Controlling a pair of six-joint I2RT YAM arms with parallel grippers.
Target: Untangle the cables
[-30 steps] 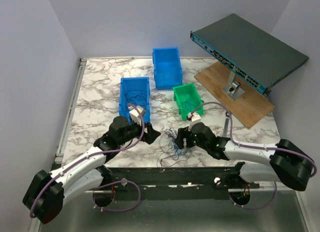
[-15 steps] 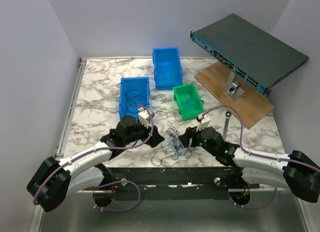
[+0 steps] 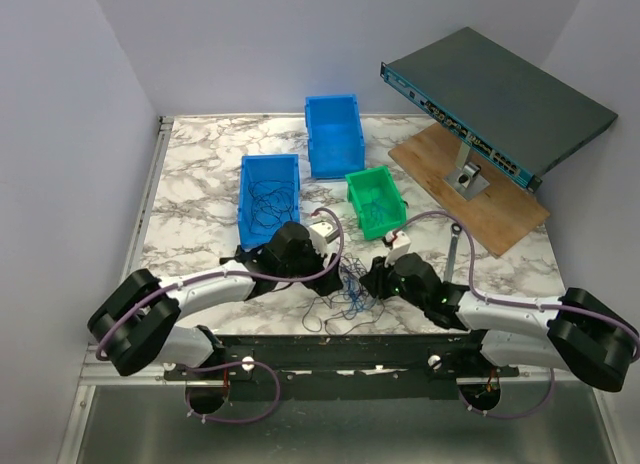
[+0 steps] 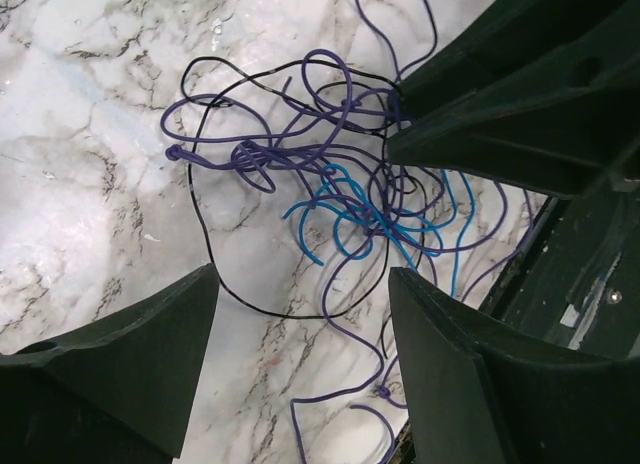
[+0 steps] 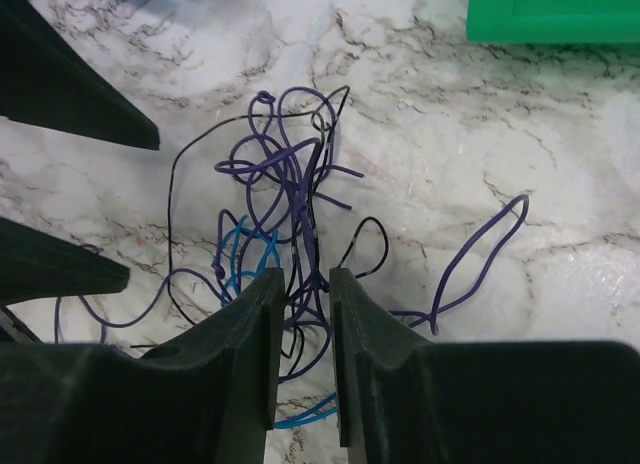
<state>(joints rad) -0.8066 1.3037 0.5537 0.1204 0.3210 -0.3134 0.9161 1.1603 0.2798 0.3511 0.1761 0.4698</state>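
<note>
Cables (image 3: 350, 287): a tangle of purple, blue and black strands on the marble tabletop (image 3: 200, 214), near its front edge, between the left gripper (image 4: 300, 284) and the right gripper (image 5: 300, 279). The left gripper stands wide, with the lower loops lying between its fingers. The right gripper is narrowed to a slim gap; purple strands run through it, not visibly clamped.

Cables (image 4: 265, 159) between left gripper (image 3: 328, 271) and right gripper (image 3: 371, 281)

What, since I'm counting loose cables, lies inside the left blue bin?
Thin dark cables curl on the left blue bin's floor; the left arm covers part of its near end.
</note>
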